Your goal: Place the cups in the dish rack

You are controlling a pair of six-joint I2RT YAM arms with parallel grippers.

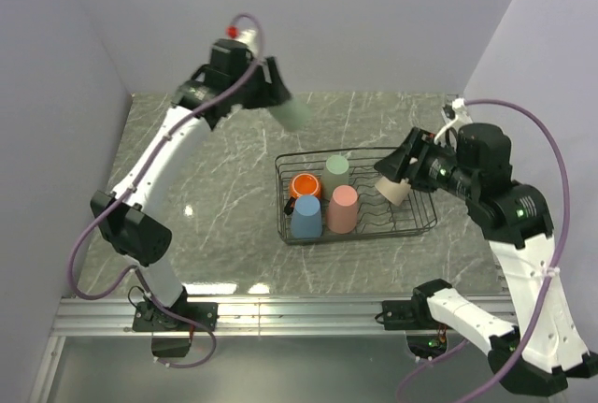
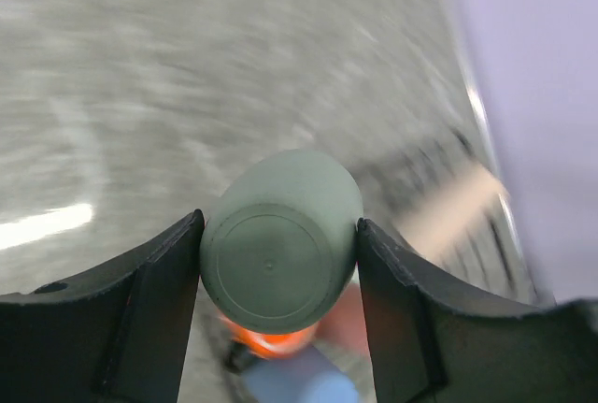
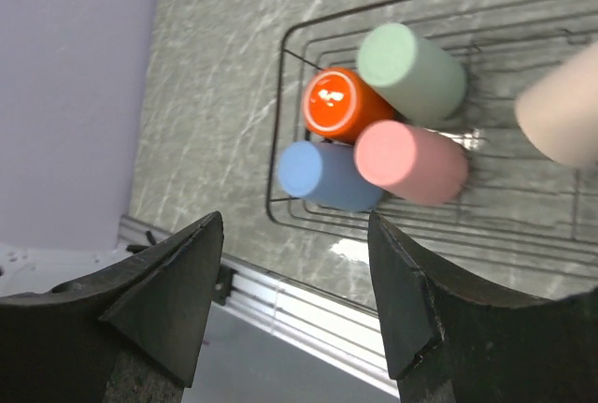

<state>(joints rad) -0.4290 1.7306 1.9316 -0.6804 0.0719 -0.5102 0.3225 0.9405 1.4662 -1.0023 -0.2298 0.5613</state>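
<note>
Left hand grips a pale green cup, base toward its camera, above the bench; we see the dish rack nearer and rightward, right hand partly open by the beige cup.

The grey, white-veined desk bears the dark wire dish rack, which stands flat on it, right of centre, with bare stone all round.
</note>
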